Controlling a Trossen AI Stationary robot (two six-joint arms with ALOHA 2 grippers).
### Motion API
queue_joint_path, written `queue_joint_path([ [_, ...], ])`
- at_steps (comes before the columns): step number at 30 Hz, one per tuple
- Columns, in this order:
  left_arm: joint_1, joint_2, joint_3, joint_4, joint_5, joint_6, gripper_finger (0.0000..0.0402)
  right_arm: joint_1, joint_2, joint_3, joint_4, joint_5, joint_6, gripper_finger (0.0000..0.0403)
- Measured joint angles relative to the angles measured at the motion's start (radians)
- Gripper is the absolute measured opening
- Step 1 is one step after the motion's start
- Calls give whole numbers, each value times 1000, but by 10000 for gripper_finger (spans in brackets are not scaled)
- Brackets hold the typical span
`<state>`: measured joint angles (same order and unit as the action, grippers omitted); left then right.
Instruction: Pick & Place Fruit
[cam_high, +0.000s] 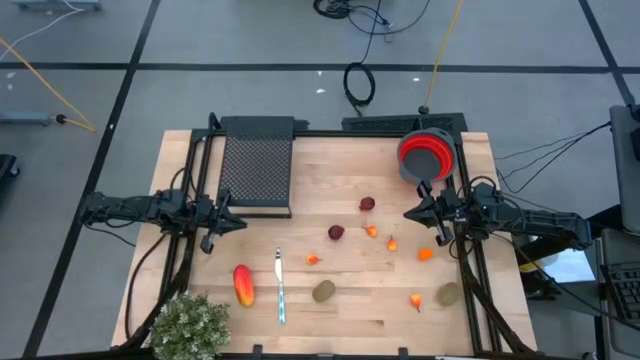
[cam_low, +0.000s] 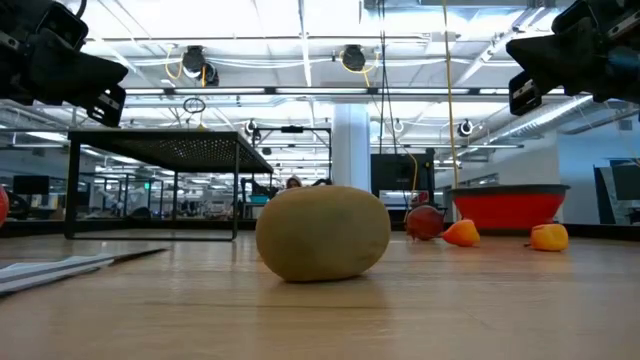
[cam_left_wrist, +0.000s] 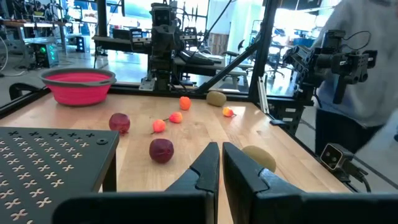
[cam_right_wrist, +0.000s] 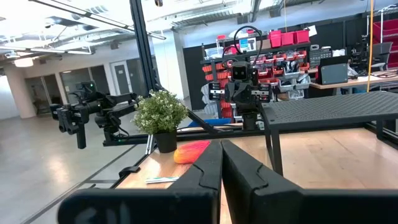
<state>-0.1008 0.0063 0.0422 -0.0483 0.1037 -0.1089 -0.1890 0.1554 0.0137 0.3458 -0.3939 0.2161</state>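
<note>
While fruit (cam_high: 324, 291) lies untouched | left claw (cam_high: 237, 223) closed, empty | right claw (cam_high: 408, 213) closed, empty

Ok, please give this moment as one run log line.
left tool: shut, empty, above table's left side | right tool: shut, empty, beside red bowl | fruit: all on table, none in bowl

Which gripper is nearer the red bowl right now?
The right gripper is nearer, just in front of the red bowl at the table's back right. The left gripper hangs across the table, beside the black perforated stand.
</note>
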Motion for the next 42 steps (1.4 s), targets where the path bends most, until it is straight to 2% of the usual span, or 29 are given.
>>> queue_joint_path([
  [37, 0, 0, 0, 0, 0, 0, 19, 0, 0, 0, 2, 0, 8, 0],
  [42, 0, 0, 0, 0, 0, 0, 19, 0, 0, 0, 90, 0, 15, 0],
])
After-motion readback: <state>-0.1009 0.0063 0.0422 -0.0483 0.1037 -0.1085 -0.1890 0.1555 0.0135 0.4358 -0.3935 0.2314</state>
